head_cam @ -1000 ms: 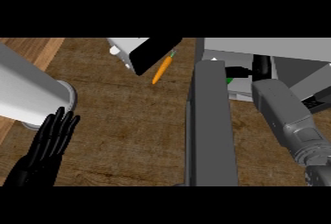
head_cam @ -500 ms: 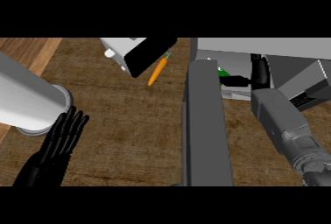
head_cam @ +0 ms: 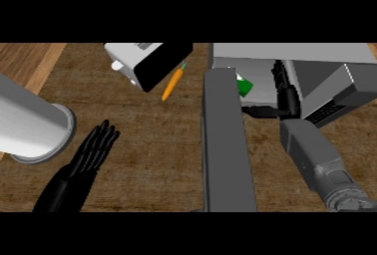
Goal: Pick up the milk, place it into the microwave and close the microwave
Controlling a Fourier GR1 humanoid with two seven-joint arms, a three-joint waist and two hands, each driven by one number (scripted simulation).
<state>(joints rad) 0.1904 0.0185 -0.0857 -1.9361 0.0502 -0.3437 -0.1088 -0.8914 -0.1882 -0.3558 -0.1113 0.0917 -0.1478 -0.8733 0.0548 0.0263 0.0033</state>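
The microwave (head_cam: 324, 55) stands open at the upper right, and its dark door (head_cam: 225, 149) juts toward me edge-on. Inside, the milk (head_cam: 244, 87) shows as a small green and white piece just behind the door's top. My right hand (head_cam: 285, 97) reaches into the cavity, fingers straight, thumb stretched left below the milk. A strip of the light floor shows between the fingers and the milk. My left hand (head_cam: 94, 148) rests open over the counter at the lower left, holding nothing.
A white appliance with a black panel (head_cam: 147, 62) sits at the top centre, with an orange carrot (head_cam: 172, 83) lying beside it. A large grey cylinder (head_cam: 33, 124) fills the left edge. The wooden counter (head_cam: 147, 164) runs between my left hand and the door.
My right hand has drawn back partway out of the microwave, and the forearm has followed. The left hand has shifted up and to the right. The whole view has slid slightly left.
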